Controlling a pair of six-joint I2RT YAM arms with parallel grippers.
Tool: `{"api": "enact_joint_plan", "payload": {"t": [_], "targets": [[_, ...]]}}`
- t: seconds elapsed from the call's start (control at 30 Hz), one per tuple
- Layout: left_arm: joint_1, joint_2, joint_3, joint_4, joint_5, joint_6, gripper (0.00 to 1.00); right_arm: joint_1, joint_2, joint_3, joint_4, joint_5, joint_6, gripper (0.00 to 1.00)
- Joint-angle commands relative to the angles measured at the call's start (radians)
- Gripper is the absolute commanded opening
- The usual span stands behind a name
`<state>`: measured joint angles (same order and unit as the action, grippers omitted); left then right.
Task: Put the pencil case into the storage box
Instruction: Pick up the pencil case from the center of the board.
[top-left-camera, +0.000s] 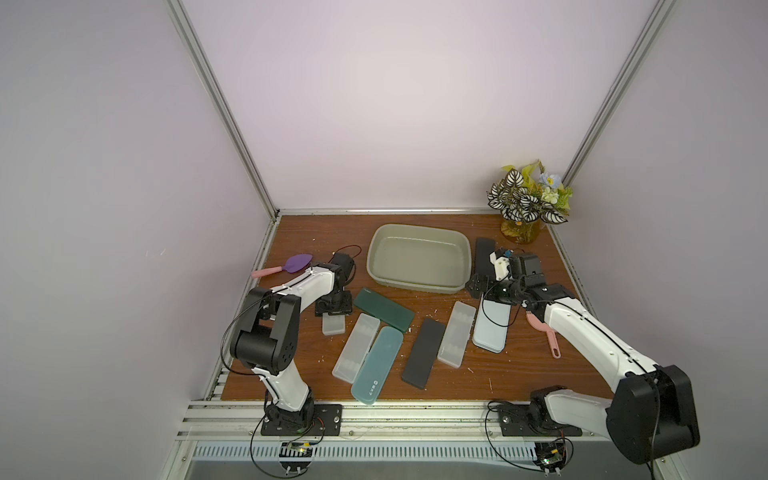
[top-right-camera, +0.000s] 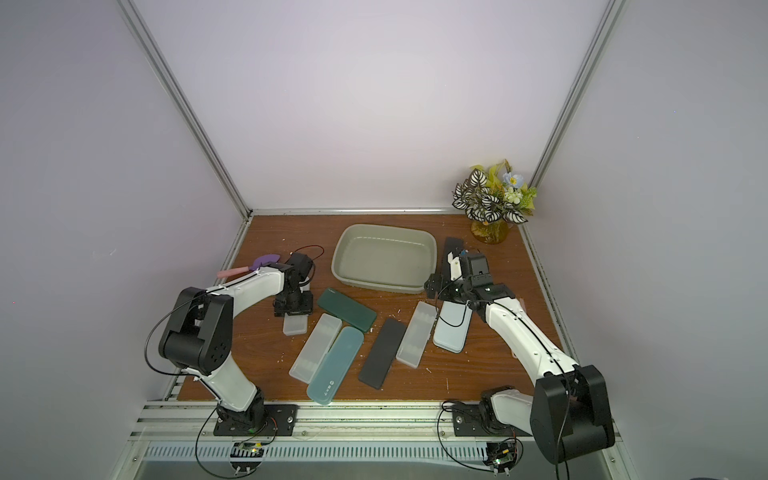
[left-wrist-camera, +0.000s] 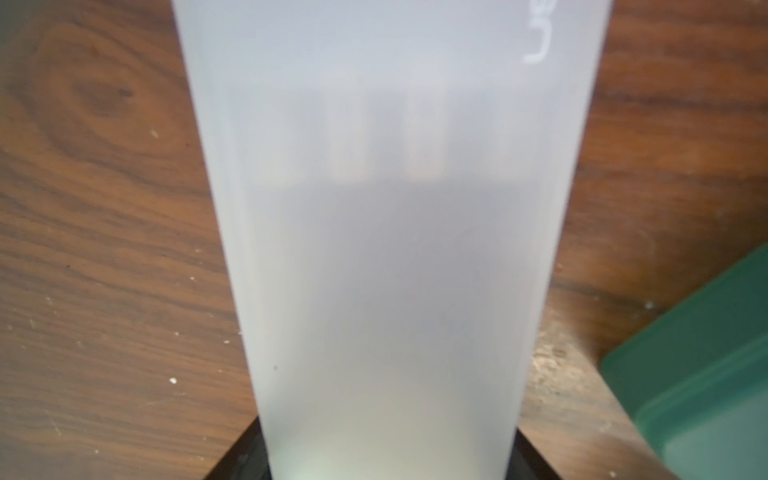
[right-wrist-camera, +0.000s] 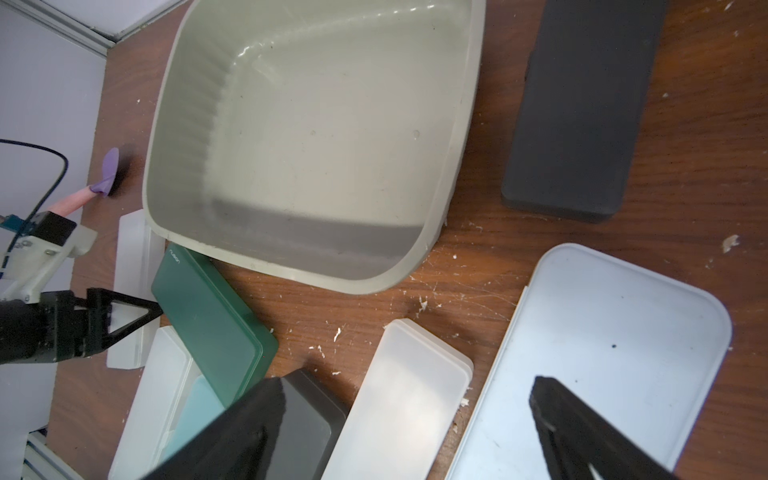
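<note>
"Which arm's on it?"

"The left. The left gripper (top-left-camera: 333, 318) is down over a frosted pencil case (top-left-camera: 333, 327), with a finger on each long side. It's already pinching it."

"Where does that case lie?"

"Flat on the surface (top-left-camera: 498, 374), toward the left edge, with a dark green case (top-left-camera: 384, 309) just beside it. The storage box (top-left-camera: 417, 286) sits at the middle of the back edge with nothing in it."

"How do you reckon it'll handle?"

"It looks like a hard plastic shell, so I'd say stiff and light, but smooth and likely to slip. Across the narrow width is the right hold. The fingers seem nearer one end than the middle, though, so I'd expect the far end to droop on the lift. Faint shapes show through the lid in the wrist view, so whatever's inside could slide and shift the balance."

"And the other arm?"

"The right gripper (right-wrist-camera: 405, 388) hangs with its jaws wide apart and holds nothing. It's above a pale blue case (right-wrist-camera: 602, 353) toward the right edge, near the box's right end."
</note>
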<state>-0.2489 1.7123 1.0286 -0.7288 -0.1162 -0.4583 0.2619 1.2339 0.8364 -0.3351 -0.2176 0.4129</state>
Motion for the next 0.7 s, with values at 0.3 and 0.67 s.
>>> {"api": "enact_joint_plan", "payload": {"t": [0.3, 0.67], "targets": [[-0.009, -0.120, 0.223, -0.178, -0.021, 0.066, 0.59, 0.008, -0.007, 0.011, 0.014, -0.028, -0.009, 1.00], [-0.149, 0.088, 0.801, -0.313, 0.024, 0.131, 0.60, 0.008, 0.007, 0.019, 0.006, -0.025, -0.023, 1.00]]}}
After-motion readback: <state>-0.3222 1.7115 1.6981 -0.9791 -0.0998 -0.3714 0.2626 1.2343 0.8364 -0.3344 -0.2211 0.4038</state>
